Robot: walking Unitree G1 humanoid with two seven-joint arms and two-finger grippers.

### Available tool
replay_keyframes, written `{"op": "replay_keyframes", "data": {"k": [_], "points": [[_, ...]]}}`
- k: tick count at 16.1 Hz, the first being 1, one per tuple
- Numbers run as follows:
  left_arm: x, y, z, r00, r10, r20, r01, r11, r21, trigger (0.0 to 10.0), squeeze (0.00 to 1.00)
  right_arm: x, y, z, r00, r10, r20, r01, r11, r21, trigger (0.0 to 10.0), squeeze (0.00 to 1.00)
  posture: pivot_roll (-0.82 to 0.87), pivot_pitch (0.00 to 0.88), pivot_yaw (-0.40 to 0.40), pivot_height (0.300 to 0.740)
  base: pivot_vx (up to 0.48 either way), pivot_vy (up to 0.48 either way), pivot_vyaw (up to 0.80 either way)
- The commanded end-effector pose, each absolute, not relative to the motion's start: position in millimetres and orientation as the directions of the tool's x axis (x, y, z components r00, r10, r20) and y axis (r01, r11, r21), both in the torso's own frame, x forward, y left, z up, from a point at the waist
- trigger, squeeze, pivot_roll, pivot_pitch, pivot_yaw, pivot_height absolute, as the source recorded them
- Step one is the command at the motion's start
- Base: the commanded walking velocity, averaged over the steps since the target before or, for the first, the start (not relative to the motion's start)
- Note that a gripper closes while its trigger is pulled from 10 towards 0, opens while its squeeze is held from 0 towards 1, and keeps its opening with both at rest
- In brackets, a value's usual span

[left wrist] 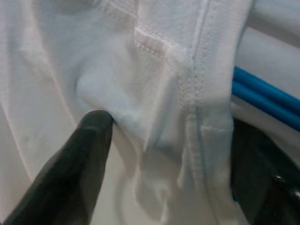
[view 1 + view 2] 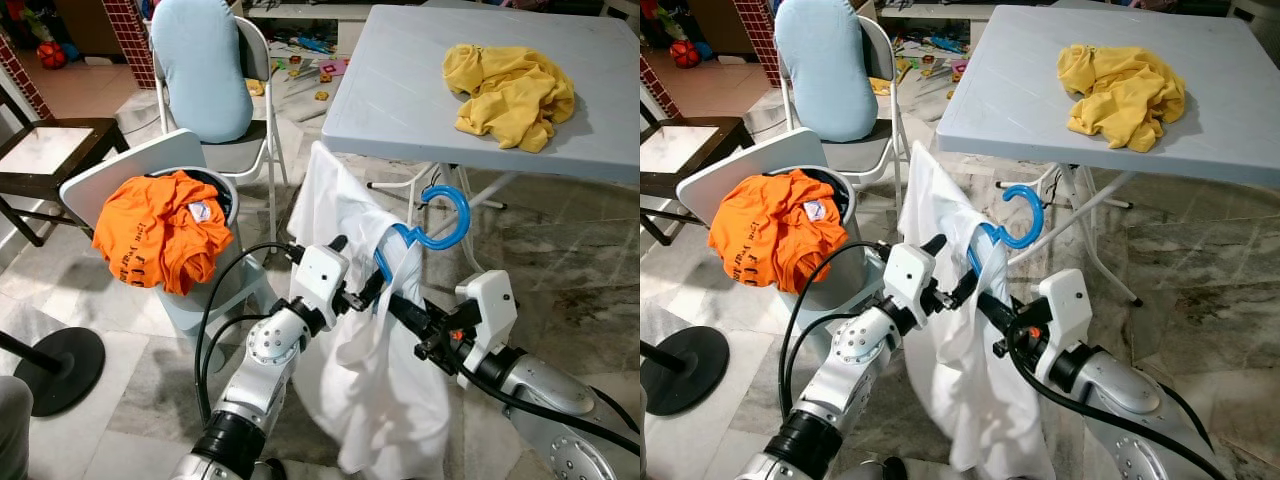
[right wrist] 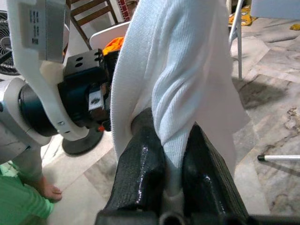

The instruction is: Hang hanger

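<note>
A white shirt [image 2: 380, 400] hangs on a blue hanger [image 2: 447, 215] in front of me, its hook curling up above the collar. My right gripper [image 3: 171, 131] is shut on a fold of the white shirt just below the hanger's neck. My left gripper [image 2: 355, 268] comes in from the left at the same height, open, with its fingers spread around the shirt's collar seam. One of its fingers [image 1: 93, 140] presses into the cloth, and the hanger's blue bars [image 1: 267, 96] run just beyond the seam.
A grey folding table [image 2: 400, 90] stands close behind with a yellow garment [image 2: 510, 90] on it. To the left, an orange shirt [image 2: 160, 230] drapes over a bin. A chair with a light blue cushion [image 2: 200, 65], a dark stool [image 2: 50, 150] and a black stand base [image 2: 60, 370] are nearby. A person's foot [image 3: 47, 190] rests on the floor.
</note>
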State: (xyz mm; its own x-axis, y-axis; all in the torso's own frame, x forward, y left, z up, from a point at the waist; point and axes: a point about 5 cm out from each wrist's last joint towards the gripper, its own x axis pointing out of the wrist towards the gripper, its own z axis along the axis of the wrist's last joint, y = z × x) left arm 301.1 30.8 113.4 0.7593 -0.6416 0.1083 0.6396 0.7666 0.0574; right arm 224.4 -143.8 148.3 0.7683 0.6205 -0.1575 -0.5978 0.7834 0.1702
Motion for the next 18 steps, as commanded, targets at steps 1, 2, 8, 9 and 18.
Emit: {"op": "replay_keyframes", "data": {"k": [1, 2, 8, 9, 18], "points": [[306.5, 36.7, 116.6, 0.775, -0.622, 0.116, 0.618, 0.783, 0.068, 0.0, 0.00, 217.5, -133.2, 157.8, 0.722, 0.684, -0.106, -0.664, 0.728, 0.171, 10.0, 0.00, -0.14, 0.121, 0.036, 0.740, 0.000, 0.000, 0.00], [307.3, 36.1, 116.8, 0.775, -0.621, 0.118, 0.618, 0.783, 0.069, 0.0, 0.00, 218.2, -132.4, 155.9, 0.718, 0.687, -0.111, -0.667, 0.725, 0.173, 10.0, 0.00, -0.14, 0.124, 0.035, 0.740, 0.000, 0.000, 0.00], [303.7, 38.8, 115.8, 0.765, -0.630, 0.132, 0.627, 0.776, 0.069, 0.0, 0.00, 213.2, -128.5, 152.3, 0.713, 0.691, -0.123, -0.669, 0.722, 0.176, 10.0, 0.00, -0.15, 0.159, 0.053, 0.740, 0.000, 0.000, 0.00], [305.3, 39.5, 118.0, 0.767, -0.626, 0.142, 0.623, 0.779, 0.067, 0.0, 0.00, 212.8, -128.1, 152.3, 0.712, 0.691, -0.124, -0.669, 0.722, 0.177, 10.0, 0.00, -0.15, 0.163, 0.052, 0.740, 0.000, 0.000, 0.00], [304.8, 39.5, 124.7, 0.763, -0.624, 0.170, 0.626, 0.779, 0.047, 0.0, 0.00, 208.5, -125.9, 153.1, 0.712, 0.690, -0.127, -0.667, 0.722, 0.183, 10.0, 0.00, -0.14, 0.172, 0.050, 0.740, 0.000, 0.000, 0.00]]}}
